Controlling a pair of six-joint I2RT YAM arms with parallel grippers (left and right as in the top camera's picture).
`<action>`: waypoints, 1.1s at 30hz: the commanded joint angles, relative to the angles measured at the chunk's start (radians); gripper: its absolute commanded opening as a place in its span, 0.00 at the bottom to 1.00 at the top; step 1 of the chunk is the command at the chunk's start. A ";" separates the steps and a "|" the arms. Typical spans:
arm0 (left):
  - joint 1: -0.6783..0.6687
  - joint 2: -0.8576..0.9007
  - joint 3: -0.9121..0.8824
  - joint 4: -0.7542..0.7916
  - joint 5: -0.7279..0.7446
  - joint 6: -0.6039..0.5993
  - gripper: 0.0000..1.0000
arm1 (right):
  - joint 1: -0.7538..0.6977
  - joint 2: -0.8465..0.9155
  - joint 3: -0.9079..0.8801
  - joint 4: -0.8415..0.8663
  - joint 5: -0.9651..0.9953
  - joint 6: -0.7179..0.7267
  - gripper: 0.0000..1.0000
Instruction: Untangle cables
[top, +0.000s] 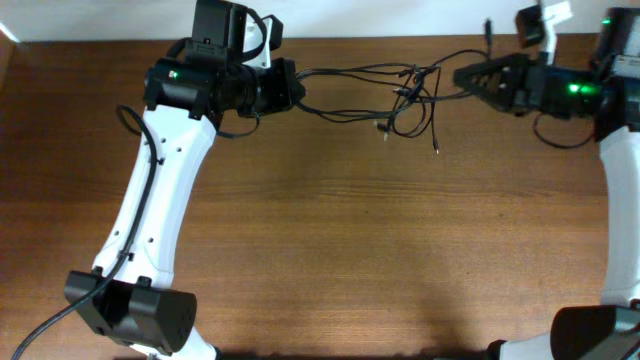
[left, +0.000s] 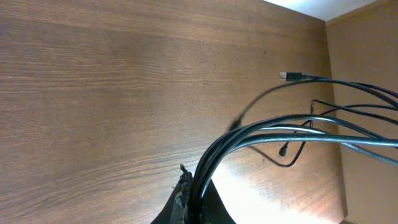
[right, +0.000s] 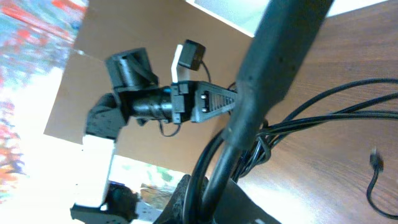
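Cables (top: 350, 72): strung between both grippers along the far edge of the table (top: 330, 230).

Left gripper (top: 292, 88): clenched on a bundle of several strands. From the left wrist view, strands leaving the closed fingertips together, then fanning out to the right.

Right gripper (top: 462, 75): clenched too, pinching the opposite end of the same strands.

Knot (top: 415, 88): nearer the right gripper than the left, with loops crossing over one another. Not possible to tell which strand passes over which.

Loose ends: one short tail (top: 385, 128) dropping below the knot, a second (top: 437, 150) a bit further right, both with small tips. Silver-tipped plug (left: 287, 76) sticking out above the fan in the left wrist view, apart from the main bundle.

In the way: blurred dark bar (right: 273, 62) slanting across the right wrist view, hiding part of the strands behind it. Cannot tell what it is. Left arm (right: 149, 106) seen side-on by that camera, beyond the knot.

Around: bare wood grain under everything, pale wall strip behind the far edge, thick arm lead (top: 135, 190) running down the white left arm link.
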 joint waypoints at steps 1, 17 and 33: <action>0.024 0.003 0.016 -0.018 -0.109 0.030 0.00 | -0.080 -0.023 0.010 -0.032 -0.119 -0.026 0.04; 0.027 0.003 0.016 -0.103 -0.280 0.043 0.00 | -0.278 -0.021 0.010 -0.364 1.287 0.006 0.04; -0.031 0.003 0.175 0.166 0.290 0.141 0.00 | 0.029 -0.020 0.010 -0.348 0.544 -0.308 0.66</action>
